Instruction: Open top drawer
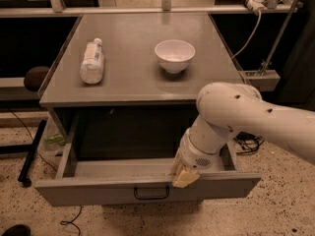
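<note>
The top drawer (pixel 98 191) is a wide grey metal drawer under the grey cabinet top. It stands pulled out far toward me, with its inside showing. A small black loop handle (pixel 151 193) sits at the centre of its front panel. My gripper (pixel 185 176) points down at the drawer's front edge, just right of and above the handle. Its tan fingertips (pixel 183 179) rest at the top rim of the front panel. My white arm comes in from the right and hides the drawer's right inner part.
On the cabinet top (pixel 142 77) a plastic bottle (pixel 92 61) lies at the left and a white bowl (pixel 174 55) stands at the centre right. A cable (pixel 248 33) hangs at the right. A green object (pixel 55 139) lies on the speckled floor at the left.
</note>
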`<action>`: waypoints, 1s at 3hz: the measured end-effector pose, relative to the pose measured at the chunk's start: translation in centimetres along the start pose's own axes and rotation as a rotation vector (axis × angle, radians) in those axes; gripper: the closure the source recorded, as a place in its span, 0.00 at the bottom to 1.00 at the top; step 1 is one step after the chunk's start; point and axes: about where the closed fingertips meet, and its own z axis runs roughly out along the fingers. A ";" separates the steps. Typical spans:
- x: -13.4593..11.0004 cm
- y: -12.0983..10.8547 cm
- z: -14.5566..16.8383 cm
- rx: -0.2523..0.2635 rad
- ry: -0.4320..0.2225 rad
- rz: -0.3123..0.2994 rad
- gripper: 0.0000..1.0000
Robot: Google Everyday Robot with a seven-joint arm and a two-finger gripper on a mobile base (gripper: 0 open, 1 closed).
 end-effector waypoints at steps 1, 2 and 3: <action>0.1 0.5 0.1 0.001 0.003 -0.009 0.15; 0.5 2.2 -0.1 0.013 0.004 -0.014 0.00; 1.4 4.1 0.1 0.012 0.011 0.000 0.00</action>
